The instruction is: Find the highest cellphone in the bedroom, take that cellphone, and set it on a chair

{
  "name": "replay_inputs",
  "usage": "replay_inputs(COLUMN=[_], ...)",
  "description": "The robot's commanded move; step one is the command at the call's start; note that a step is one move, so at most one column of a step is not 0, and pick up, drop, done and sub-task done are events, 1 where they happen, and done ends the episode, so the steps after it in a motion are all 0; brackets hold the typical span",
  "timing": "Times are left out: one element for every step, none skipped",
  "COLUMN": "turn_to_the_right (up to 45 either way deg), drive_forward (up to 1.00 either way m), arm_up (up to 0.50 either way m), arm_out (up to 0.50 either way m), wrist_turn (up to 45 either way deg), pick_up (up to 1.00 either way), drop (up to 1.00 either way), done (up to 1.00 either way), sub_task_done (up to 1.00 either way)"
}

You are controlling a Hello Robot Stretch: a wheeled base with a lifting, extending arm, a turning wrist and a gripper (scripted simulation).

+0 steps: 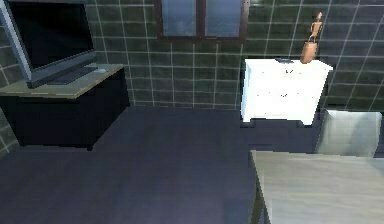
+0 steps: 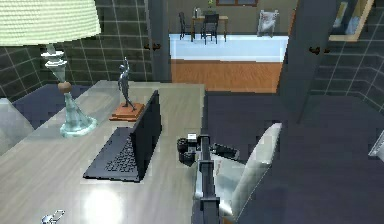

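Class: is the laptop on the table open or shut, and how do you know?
Open: the laptop has its screen standing up from the keyboard, flat on the table.

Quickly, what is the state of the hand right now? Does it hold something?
Hand: it is empty, and does not hold anything.

A grey table (image 2: 60, 175) is being occupied by a glass-footed lamp (image 2: 66, 90), a dark statuette (image 2: 126, 88) on a reddish base and an open black laptop (image 2: 125, 148). A small pale item (image 2: 50, 216) at its near edge is being left unnamed, possibly keys. A television (image 1: 50, 40) is being carried by a low dark cabinet (image 1: 70, 108), and a brown figurine (image 1: 312, 40) by a white dresser (image 1: 283, 92). Both pieces and a pale chair (image 2: 255, 165) are being borne by the dark floor (image 1: 170, 160).
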Motion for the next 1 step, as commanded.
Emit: replay_inputs(turn_to_the_right=[0.0], drive_forward=[0.0], arm_up=[0.0], arm_out=[0.0], wrist_turn=[0.0], pick_up=[0.0], drop=[1.0], done=[0.0], sub_task_done=[0.0])
